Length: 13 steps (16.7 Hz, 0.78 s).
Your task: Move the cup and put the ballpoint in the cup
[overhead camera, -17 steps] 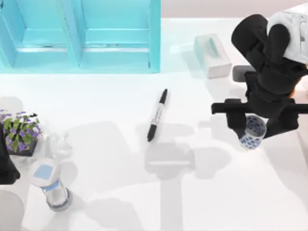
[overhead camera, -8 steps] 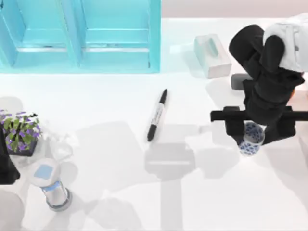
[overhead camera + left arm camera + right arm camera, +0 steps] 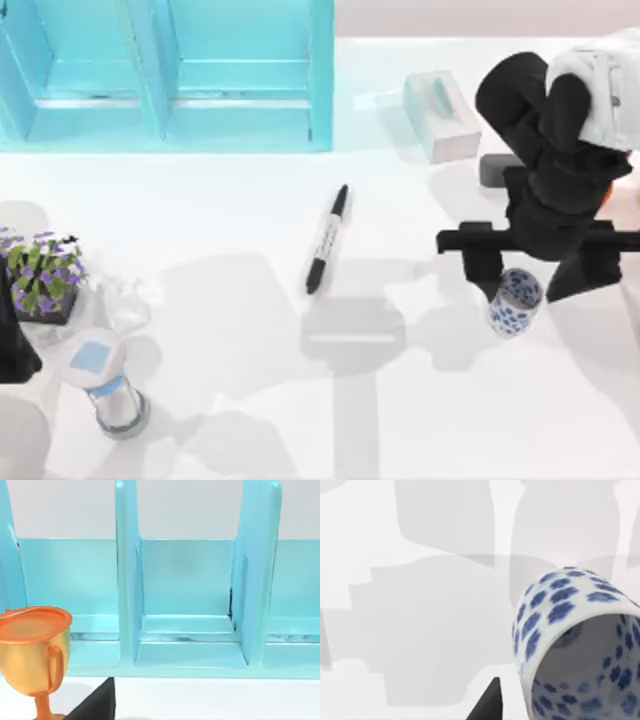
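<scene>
My right gripper (image 3: 530, 268) sits over the table's (image 3: 300, 420) right side, fingers spread wide to either side of the cup (image 3: 515, 303), not visibly squeezing it. Since a second ago the cup has slid slightly nearer and left and shows more of its side, so it looks loose or just released. The ballpoint (image 3: 327, 239) lies unmoved mid-table, well left of the cup. My left arm (image 3: 12, 340) is parked at the left edge.

Overhead camera looks straight down on the white table (image 3: 250, 420). Left wrist camera faces the turquoise slotted rack (image 3: 190, 630) level and near. Right wrist camera hangs close over the blue-flowered white ceramic cup (image 3: 580, 645) — also seen from overhead (image 3: 515, 302).
</scene>
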Each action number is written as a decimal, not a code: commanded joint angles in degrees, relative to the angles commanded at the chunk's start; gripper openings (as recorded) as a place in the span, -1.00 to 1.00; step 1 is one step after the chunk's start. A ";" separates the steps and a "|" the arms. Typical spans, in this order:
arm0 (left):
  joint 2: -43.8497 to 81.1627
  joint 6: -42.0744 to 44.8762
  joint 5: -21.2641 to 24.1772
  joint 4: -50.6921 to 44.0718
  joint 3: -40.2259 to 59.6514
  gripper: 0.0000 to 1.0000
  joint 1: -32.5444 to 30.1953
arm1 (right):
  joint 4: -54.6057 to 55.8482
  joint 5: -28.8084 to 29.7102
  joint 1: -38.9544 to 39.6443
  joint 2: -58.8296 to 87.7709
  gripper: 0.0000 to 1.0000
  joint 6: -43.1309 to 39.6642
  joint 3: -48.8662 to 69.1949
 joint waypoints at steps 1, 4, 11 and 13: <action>0.00 0.00 0.00 0.00 0.00 1.00 0.00 | 0.00 0.00 0.00 0.00 0.81 0.00 0.00; 0.00 0.00 0.00 0.00 0.00 1.00 0.00 | 0.00 0.00 0.00 0.00 1.00 0.00 0.00; 0.00 0.00 0.00 0.00 0.00 1.00 0.00 | -0.01 0.00 -0.08 -0.01 1.00 0.00 0.01; 0.00 0.00 0.00 0.00 0.00 1.00 0.00 | -0.88 -0.05 -0.16 0.10 1.00 0.11 0.89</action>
